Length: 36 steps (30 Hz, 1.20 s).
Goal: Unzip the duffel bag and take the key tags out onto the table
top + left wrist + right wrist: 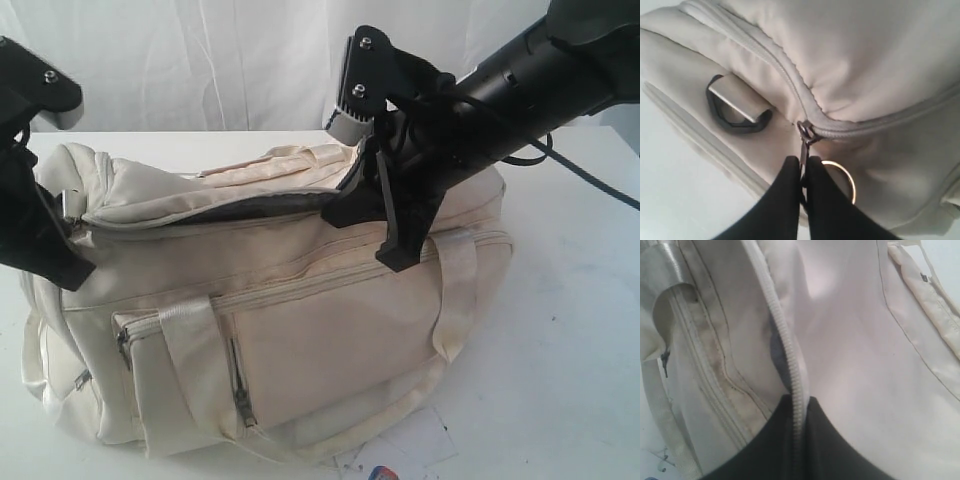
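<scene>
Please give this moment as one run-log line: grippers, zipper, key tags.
left gripper: shut on zipper pull | right gripper: shut on zipper edge | duffel bag: top partly open | key tags: unseen

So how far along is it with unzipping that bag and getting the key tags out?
The top zip of the duffel bag gapes, dark lining showing. The left gripper pinches the zipper pull at one end; the right gripper clamps the zip edge. No key tags in view, so fishing them out onto the table remains.
</scene>
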Motion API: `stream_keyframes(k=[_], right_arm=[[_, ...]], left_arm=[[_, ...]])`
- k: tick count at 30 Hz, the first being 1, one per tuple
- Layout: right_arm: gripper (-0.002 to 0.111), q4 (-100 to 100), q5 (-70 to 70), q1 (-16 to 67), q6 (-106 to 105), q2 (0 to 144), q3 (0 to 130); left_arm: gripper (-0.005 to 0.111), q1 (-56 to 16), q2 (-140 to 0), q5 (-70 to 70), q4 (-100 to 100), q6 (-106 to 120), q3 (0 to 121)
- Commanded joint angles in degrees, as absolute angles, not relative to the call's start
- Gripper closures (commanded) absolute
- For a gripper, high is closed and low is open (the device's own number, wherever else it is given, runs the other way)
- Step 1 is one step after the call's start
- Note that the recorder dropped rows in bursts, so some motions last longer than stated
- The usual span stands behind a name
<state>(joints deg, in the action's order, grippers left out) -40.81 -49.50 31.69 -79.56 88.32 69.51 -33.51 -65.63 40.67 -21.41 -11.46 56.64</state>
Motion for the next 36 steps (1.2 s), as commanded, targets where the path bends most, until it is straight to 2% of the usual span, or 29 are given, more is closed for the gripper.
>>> stream_keyframes(k=[1,14,24,25,27,29,30,33,36], right_arm=[[0.108,-41.3,-48.3,31.6,-79.1,87.3,69.9],[0.108,-41.3,-49.7,31.6,-79.3,87.3,69.9],[0.107,-38.9,-50.0,31.6,-77.5,87.3,69.9],[0.105,-38.9,-50.0,31.6,-77.5,87.3,69.9],[0.093,-39.0,-50.0,31.6,-77.5,87.1,69.9],[0.076,-39.0,-49.6,31.6,-77.5,86.9,69.9],[0.062,-39.0,-49.4,31.6,-77.5,86.7,69.9],[0.041,-39.1,-48.6,31.6,-77.5,86.3,69.9],[0.041,-42.0,-48.8,31.7,-79.2,85.8,69.9]], left_arm=[[0.107,-33.3,-65.9,40.0,-27.0,-12.2,56.8],[0.107,-33.3,-71.4,37.0,-40.9,-19.8,56.8],[0.107,-33.3,-72.3,36.8,-39.4,-19.7,56.8],[0.107,-33.3,-72.1,37.3,-38.5,-19.5,56.8],[0.107,-33.3,-71.5,38.1,-36.7,-19.5,56.8],[0.107,-33.3,-71.0,38.7,-35.0,-19.0,56.8],[0.107,-33.3,-70.6,38.7,-33.1,-17.8,56.8],[0.107,-33.3,-69.6,38.7,-25.6,-10.1,56.8],[0.107,-33.3,-69.1,39.1,-17.8,-2.5,56.8]])
